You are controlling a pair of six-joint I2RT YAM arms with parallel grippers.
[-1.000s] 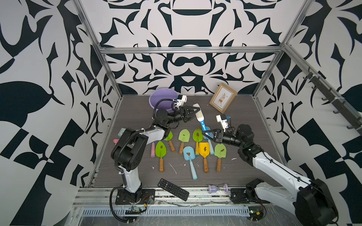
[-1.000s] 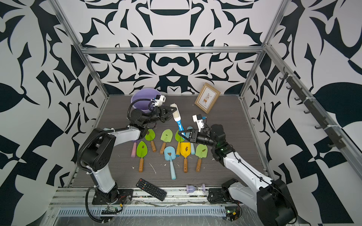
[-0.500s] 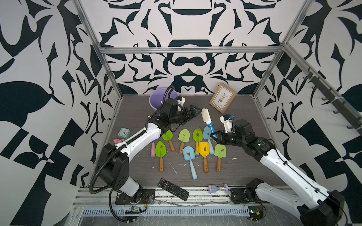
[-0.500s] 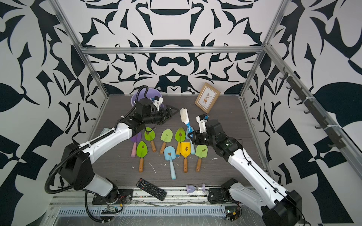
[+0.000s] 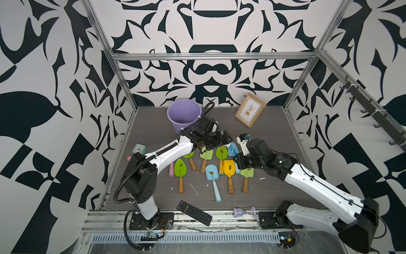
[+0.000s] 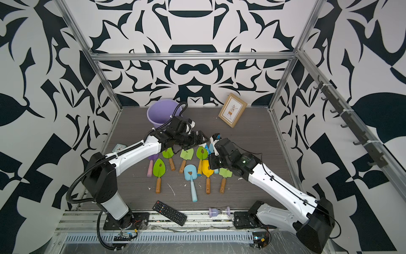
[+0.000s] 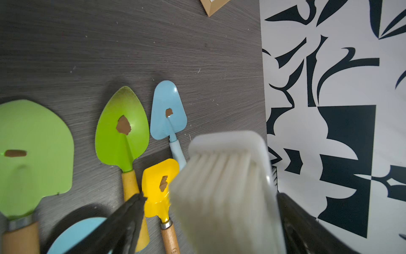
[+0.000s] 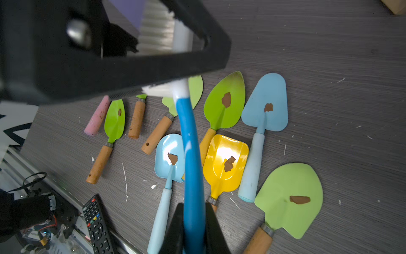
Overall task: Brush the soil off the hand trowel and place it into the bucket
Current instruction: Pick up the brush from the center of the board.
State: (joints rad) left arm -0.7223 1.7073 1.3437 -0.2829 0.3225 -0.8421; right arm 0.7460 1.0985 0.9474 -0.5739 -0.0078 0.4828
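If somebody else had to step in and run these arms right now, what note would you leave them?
Left gripper: open, jaws around the brush bristles.
Right gripper: shut on the brush handle.
Trowels lie on the table, soil clumps on blades.
Bucket at the back, no trowel seen inside.
Done: brush in hand.
Left: brush a trowel clean, put it in the bucket.

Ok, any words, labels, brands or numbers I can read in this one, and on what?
No text can be read in any view.
Wooden-framed plant print: any lettering by the drawing is too small to read.
Black remote control: the button markings are too small to read.
Small mint-green square clock: the dial is too small to read.
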